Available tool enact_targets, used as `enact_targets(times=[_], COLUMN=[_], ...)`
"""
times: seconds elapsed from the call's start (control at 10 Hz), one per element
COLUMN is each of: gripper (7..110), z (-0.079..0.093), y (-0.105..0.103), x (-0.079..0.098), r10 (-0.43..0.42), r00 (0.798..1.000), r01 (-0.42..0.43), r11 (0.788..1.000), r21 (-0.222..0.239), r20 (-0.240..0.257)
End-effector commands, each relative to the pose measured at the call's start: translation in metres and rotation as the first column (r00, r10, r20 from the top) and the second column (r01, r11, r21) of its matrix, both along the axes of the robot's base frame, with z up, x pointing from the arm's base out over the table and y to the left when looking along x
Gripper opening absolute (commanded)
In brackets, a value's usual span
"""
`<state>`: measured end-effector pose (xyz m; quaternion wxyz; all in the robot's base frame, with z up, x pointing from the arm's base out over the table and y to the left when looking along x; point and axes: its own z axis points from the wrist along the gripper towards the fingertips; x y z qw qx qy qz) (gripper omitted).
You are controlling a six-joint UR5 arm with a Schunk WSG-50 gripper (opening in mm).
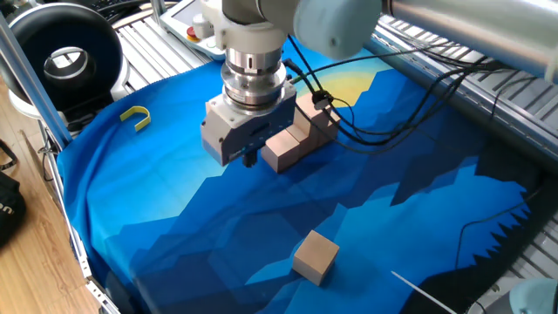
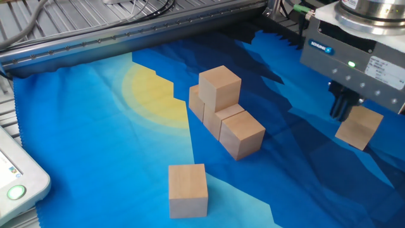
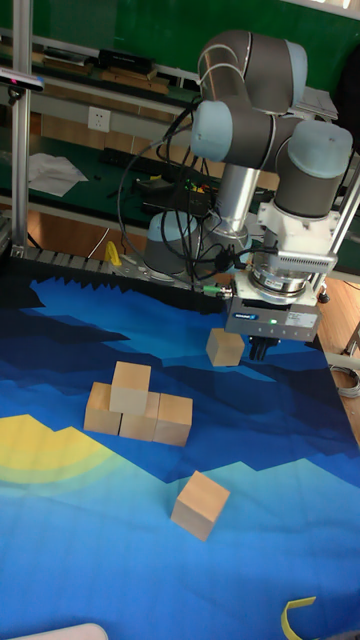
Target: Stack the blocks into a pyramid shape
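The fingers [image 2: 342, 109] (state unclear) hang beside a lone block [image 2: 359, 126]; the blue label's writing is unreadable.

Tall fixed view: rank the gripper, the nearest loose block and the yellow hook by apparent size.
1. gripper, with its housing
2. loose block
3. yellow hook, partly cut off by the frame edge
Nearness to the camera inflates the block and hook.
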<state>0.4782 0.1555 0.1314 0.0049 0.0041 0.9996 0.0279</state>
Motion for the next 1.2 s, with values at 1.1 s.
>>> enact_targets(times=[1.1], gripper=[7], z=[-0.001], y=[-0.037], x=[-0.059], r10=[-0.02], r00=[1.0], r01=[0.02], r11=[0.999], r21=[-0.033], r20=[-0.018])
